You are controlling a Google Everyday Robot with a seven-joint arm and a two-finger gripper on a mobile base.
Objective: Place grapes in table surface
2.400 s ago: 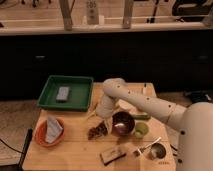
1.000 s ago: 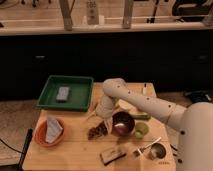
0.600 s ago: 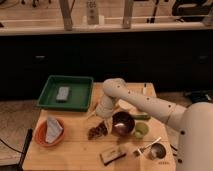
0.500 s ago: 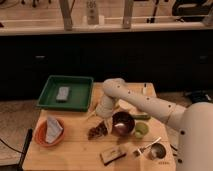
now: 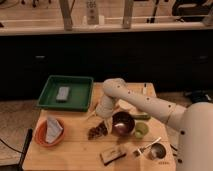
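Note:
The grapes (image 5: 97, 131), a small dark reddish-purple bunch, lie on the light wooden table surface (image 5: 75, 150) just left of the dark round bowl (image 5: 122, 123). My gripper (image 5: 102, 120) hangs at the end of the white arm directly above and slightly behind the grapes, very close to them. I cannot make out whether it touches the bunch.
A green tray (image 5: 67, 93) with a small grey block stands at the back left. An orange bowl (image 5: 48, 133) with a crumpled wrapper is at the front left. A flat brown block (image 5: 112, 155), a green cup (image 5: 141, 131) and a metal cup (image 5: 157, 150) sit at the front right.

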